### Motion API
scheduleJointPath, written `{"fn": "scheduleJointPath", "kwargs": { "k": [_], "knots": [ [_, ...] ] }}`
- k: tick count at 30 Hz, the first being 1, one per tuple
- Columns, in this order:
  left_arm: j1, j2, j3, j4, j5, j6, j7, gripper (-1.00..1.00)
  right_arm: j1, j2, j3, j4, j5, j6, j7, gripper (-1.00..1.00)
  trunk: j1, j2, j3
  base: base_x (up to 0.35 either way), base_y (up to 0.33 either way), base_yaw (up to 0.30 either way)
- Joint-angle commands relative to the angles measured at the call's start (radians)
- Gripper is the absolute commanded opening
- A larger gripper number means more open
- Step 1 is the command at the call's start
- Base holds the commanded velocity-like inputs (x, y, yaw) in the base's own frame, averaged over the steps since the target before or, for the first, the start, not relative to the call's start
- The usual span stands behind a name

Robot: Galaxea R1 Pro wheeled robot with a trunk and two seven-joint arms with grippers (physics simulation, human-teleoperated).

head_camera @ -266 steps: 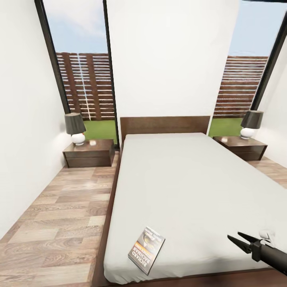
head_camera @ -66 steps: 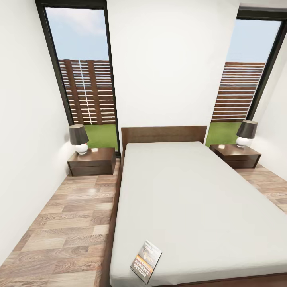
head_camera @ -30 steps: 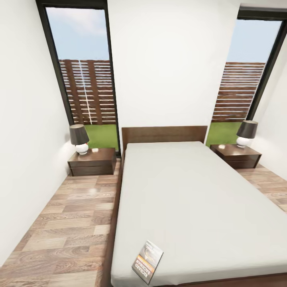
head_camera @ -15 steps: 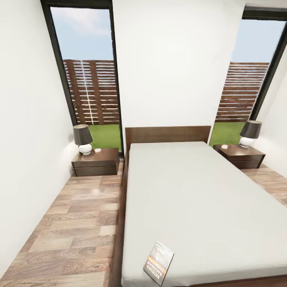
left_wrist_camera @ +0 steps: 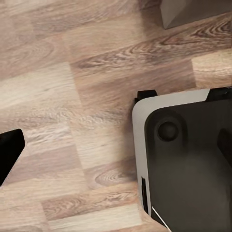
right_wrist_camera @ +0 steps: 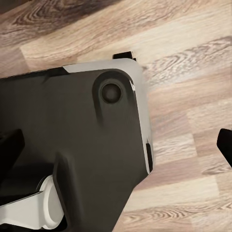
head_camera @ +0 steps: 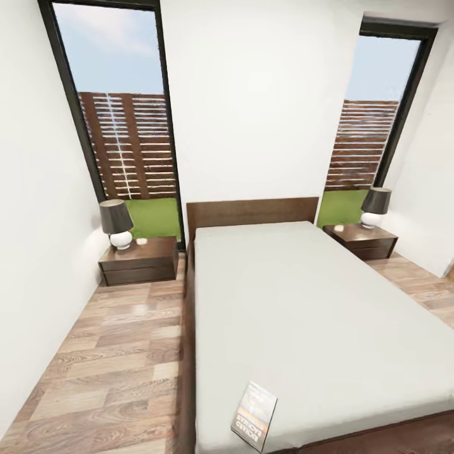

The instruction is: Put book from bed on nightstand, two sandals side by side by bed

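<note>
Black fingertips hang over plank floor; right turn beside the bed under way.

Left gripper (left_wrist_camera: 8, 153) and right gripper (right_wrist_camera: 224, 145) each show one dark fingertip above my base (left_wrist_camera: 186, 159); I cannot tell how wide either stands. On head view, the book (head_camera: 254, 415) lies on the bed (head_camera: 302, 302) near the foot corner. I judge pickup comes next: reach, grasp, carry to the nearer nightstand (head_camera: 139, 260).

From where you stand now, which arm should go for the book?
Probably the left: the book lies at the near left corner of the bed, just right of the head view's centre. Both arms hang low over the floor, so either must lift first.
</note>
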Motion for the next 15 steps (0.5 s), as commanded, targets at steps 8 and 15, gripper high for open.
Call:
{"fn": "scheduleJointPath", "kwargs": {
  "k": [8,15],
  "knots": [
    [-0.001,0.000,-0.008,0.000,0.010,-0.003,-0.004,1.00,-0.001,0.000,-0.009,-0.002,0.008,0.004,0.005,1.00,0.001,-0.002,-0.002,0.078,0.154,-0.283],
    [-0.001,0.000,-0.008,0.000,0.010,-0.002,-0.004,1.00,-0.001,0.000,-0.009,-0.002,0.007,0.004,0.005,1.00,0.001,-0.002,-0.002,0.038,0.045,-0.290]
  ]
}}
